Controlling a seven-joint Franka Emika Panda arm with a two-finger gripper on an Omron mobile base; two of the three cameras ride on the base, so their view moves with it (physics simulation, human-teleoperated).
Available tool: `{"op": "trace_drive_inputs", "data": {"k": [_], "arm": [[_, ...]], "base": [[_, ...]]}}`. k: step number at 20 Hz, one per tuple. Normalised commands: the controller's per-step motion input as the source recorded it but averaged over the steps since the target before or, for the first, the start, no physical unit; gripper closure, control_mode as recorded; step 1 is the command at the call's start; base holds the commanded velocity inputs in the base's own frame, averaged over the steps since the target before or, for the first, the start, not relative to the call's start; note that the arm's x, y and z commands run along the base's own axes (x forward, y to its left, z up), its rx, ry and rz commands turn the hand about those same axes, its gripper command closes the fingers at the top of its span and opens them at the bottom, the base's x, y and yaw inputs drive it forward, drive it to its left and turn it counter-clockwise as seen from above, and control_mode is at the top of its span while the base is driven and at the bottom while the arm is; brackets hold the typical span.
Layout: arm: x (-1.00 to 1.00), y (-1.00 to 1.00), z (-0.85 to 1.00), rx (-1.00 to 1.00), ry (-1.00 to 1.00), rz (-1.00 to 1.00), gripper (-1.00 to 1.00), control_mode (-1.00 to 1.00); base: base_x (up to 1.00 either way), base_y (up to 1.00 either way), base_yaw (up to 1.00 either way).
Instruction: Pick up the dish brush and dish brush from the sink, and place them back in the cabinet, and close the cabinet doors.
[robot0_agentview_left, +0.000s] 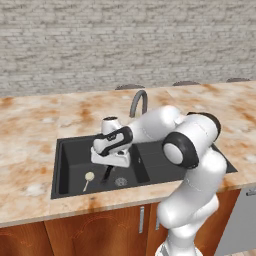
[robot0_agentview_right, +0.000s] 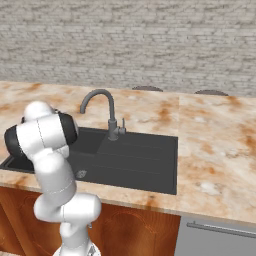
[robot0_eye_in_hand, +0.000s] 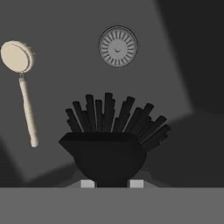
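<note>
My gripper (robot0_agentview_left: 107, 171) hangs inside the left basin of the dark sink (robot0_agentview_left: 62, 150), shut on the stubby black dish brush (robot0_eye_in_hand: 109, 140). In the hand view the brush fills the space between my fingers, bristles fanned away from me over the basin floor. The same black dish brush (robot0_agentview_left: 106, 176) hangs below my hand in the left base view. The second dish brush (robot0_eye_in_hand: 17, 57), with a cream round head and thin tan handle, lies flat on the basin floor to the left, apart from my gripper (robot0_eye_in_hand: 112, 181). It lies left of my hand as the cream dish brush (robot0_agentview_left: 88, 179). The cabinet and its doors are in view below the counter.
A round metal drain (robot0_eye_in_hand: 117, 46) sits in the basin floor beyond the bristles, also seen as the drain (robot0_agentview_left: 120, 181). The grey gooseneck tap (robot0_agentview_right: 102, 102) rises behind the sink (robot0_agentview_right: 145, 165). Marbled orange counter (robot0_agentview_left: 30, 130) surrounds it; a brick wall stands behind. Wooden lower cupboards (robot0_agentview_left: 100, 227) lie below.
</note>
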Motion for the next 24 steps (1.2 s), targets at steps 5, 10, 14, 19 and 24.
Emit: {"op": "trace_drive_inputs", "data": {"k": [5,10,14,19,24], "arm": [[-0.56,-0.38,0.37,0.0,0.0,0.14,1.0,-1.0],[-0.48,-0.45,0.44,0.0,0.0,0.06,1.0,-1.0],[-0.41,-0.42,0.55,0.0,0.01,0.04,1.0,-1.0],[-0.4,-0.51,0.3,0.0,0.0,0.03,1.0,-1.0],[-0.32,-0.44,0.32,0.0,0.0,0.01,1.0,-1.0]], "base": [[0.0,0.0,0.0],[0.0,0.0,0.0],[0.0,0.0,0.0],[0.0,0.0,0.0],[0.0,0.0,0.0]]}}
